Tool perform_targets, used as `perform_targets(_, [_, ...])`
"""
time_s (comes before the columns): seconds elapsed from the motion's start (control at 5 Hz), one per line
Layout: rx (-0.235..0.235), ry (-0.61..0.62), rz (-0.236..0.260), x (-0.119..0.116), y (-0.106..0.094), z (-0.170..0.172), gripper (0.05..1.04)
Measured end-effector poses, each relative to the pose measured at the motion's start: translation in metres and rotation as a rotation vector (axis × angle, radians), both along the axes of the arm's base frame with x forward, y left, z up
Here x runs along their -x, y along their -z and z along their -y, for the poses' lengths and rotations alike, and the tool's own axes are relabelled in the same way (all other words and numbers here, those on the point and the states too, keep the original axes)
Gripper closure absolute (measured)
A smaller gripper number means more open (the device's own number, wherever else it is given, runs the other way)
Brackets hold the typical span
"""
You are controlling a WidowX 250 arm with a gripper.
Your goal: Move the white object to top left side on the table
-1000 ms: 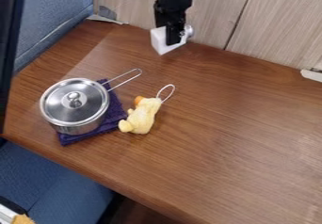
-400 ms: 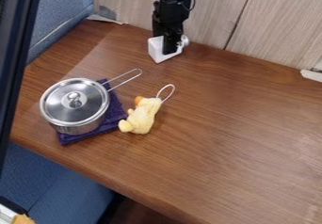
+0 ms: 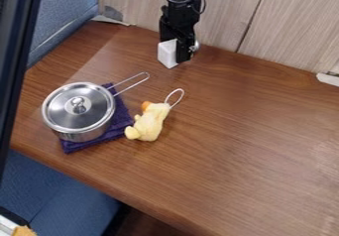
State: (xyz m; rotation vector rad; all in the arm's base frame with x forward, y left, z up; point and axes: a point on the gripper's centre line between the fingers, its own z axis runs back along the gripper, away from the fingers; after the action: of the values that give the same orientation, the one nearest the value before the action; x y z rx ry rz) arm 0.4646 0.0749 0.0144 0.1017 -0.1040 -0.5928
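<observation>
1. One black gripper (image 3: 179, 56) hung near the wall (image 3: 228, 12); whether it was clenched on anything or released, I could not tell.
2. Right at its tips was the white object (image 3: 167, 54), boxy, with a shiny round part (image 3: 196, 46) beside it.
3. I judged the object light, stiff and slick, apt to twist if pinched by a corner; I favoured a square hold across its flat sides.
4. Farther out from the gripper lay the yellow toy (image 3: 149, 123), then the lidded pot (image 3: 78, 113).

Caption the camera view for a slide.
Black gripper at a white object by the far edge of a wooden table, beyond a lidded saucepan on purple cloth and a yellow plush duck.
</observation>
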Motion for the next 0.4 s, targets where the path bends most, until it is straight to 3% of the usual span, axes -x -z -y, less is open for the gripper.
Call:
perform_targets(0.2, [-0.010,-0.002,-0.013,0.003,0.000,-0.001,0.083])
perform_targets(0.4, [-0.015,-0.010,0.039,0.003,-0.028,-0.001,0.083])
